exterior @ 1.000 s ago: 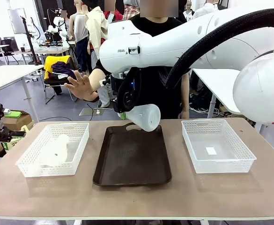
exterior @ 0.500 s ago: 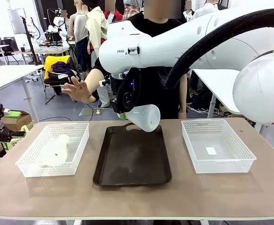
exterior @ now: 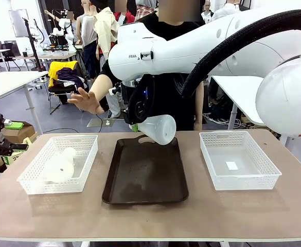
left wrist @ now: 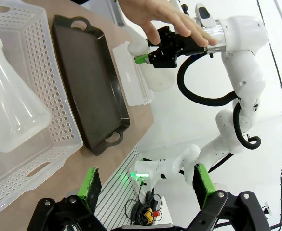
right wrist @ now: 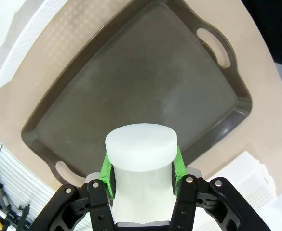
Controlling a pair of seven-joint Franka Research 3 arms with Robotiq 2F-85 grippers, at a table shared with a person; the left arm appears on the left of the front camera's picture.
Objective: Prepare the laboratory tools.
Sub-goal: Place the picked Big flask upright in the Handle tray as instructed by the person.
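Pinching a flask by the neck, right pincer holds it near-level, base rightward; left pincer spread

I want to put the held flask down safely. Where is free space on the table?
The dark tray, between the two baskets, is wholly bare. The right basket holds just a small white slip. The table strip along the near edge is bare too. The left basket is crowded: a flask lies in it.
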